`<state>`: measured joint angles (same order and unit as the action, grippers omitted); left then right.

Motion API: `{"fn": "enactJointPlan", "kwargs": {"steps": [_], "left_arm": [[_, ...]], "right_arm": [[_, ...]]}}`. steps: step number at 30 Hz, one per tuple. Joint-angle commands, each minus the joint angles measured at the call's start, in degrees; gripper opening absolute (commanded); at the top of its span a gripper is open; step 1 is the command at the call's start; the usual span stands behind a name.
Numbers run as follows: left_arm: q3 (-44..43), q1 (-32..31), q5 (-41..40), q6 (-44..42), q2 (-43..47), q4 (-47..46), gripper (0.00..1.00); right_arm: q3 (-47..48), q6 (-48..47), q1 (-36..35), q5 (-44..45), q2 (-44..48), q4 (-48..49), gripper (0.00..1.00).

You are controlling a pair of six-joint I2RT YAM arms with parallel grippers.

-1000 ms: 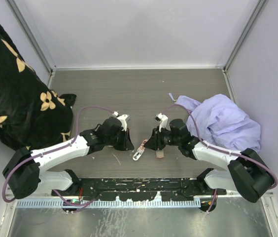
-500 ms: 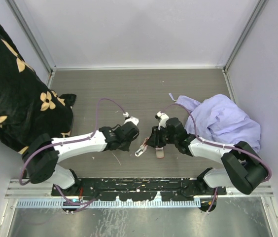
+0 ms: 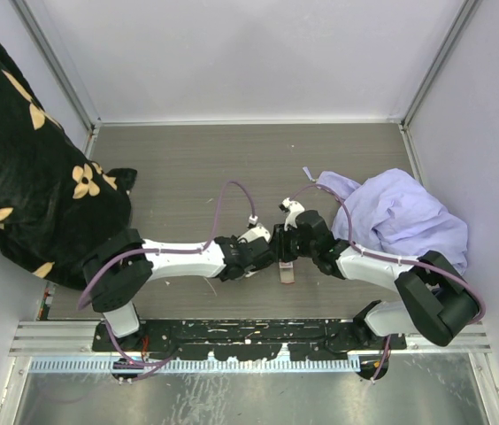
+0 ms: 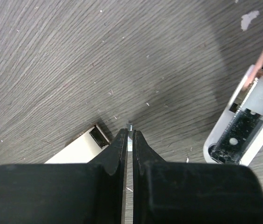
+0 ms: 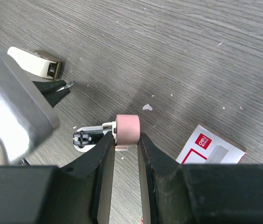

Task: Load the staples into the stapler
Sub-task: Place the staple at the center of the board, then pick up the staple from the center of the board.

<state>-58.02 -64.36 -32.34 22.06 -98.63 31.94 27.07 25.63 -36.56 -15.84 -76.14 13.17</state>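
The stapler lies open on the wood table. Its white base with a black channel [image 5: 87, 137] points left, and its pink top [image 5: 127, 125] is clamped in my right gripper [image 5: 124, 136]. In the left wrist view the open base [image 4: 243, 128] is at the right, apart from my left gripper [image 4: 129, 133]. That gripper is shut on a thin metal strip of staples [image 4: 129, 127], whose end sticks out past the fingertips. The red-and-white staples box [image 5: 211, 149] lies right of my right gripper. From above, both grippers [image 3: 267, 251] [image 3: 283, 246] meet at table centre and hide the stapler.
A cream block with a dark end [image 5: 36, 65] lies left of the stapler; it also shows in the left wrist view [image 4: 78, 149]. A small pinkish piece [image 3: 287, 274] lies near the grippers. A lilac cloth [image 3: 400, 217] is at right and a black flowered cloth [image 3: 28, 150] at left.
My left arm has swung right across the table, so its gripper now sits beside the right gripper and covers the stapler from above. The right gripper has barely moved.
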Motion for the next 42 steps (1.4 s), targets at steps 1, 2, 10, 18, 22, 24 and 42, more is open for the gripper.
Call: {"fn": "enactJointPlan", "kwargs": {"steps": [1, 2, 10, 18, 22, 24, 42], "left_arm": [[-1.93, -1.96, -4.21, 0.02, -1.67, 1.26, 0.07], [-1.93, -2.35, -3.89, 0.47, -1.78, 1.39, 0.10], [0.69, -3.45, 2.82, 3.98, 3.61, -1.33, 0.33], [3.26, -2.29, 5.12, 4.68, 13.78, -1.80, 0.52], [6.16, 2.13, 7.68, 4.38, 19.35, -2.57, 0.57], [7.93, 5.07, 9.34, 3.75, 22.05, -3.52, 0.59], [17.50, 29.77, 24.76, 1.44, 35.85, -14.49, 0.70]], "right_arm": [[1.70, 0.31, -0.13, 2.04, 1.25, 1.77, 0.01], [1.75, 0.35, -0.17, 1.99, 1.26, 1.77, 0.01], [2.43, -0.52, -0.17, 2.34, 2.69, -0.68, 0.04], [4.29, -3.06, -0.16, 2.88, 4.02, -5.24, 0.12], [4.76, -3.86, -0.27, 1.82, 4.50, -6.01, 0.28], [5.06, -3.96, -0.36, 1.16, 5.27, -6.22, 0.38], [13.21, -9.85, -1.07, 13.18, 11.77, -20.21, 0.69]]}}
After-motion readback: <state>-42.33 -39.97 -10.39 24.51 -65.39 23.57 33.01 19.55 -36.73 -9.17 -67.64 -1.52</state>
